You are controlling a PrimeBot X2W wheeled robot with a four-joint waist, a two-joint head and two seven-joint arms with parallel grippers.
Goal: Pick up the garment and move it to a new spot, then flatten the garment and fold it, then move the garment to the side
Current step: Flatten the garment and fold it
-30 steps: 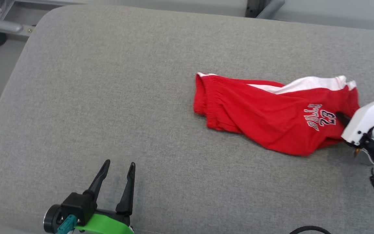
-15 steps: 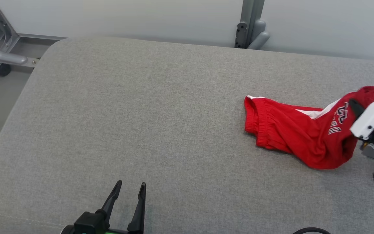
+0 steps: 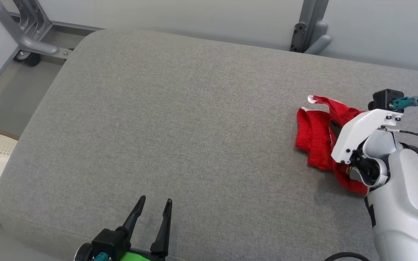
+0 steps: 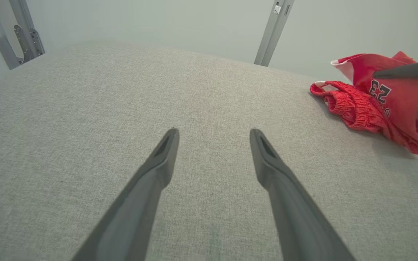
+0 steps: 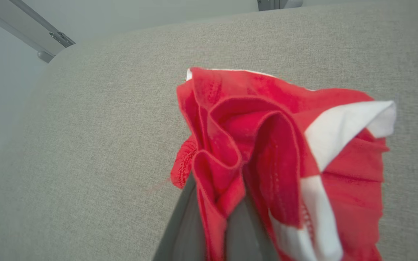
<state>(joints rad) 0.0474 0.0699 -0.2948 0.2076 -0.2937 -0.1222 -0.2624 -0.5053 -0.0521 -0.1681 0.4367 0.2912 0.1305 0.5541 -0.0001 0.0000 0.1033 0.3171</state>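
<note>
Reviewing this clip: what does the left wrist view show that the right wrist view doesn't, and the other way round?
Left wrist view: the left gripper, jaws open above bare cushion; the "23" print on the shorts, whose waistband rests on the cushion while a raised part hangs from a dark right finger.
Right wrist view: the right gripper, jaws shut on bunched folds, and a white stripe.
Both: the red shorts, the grey cushion, a grey frame.
</note>
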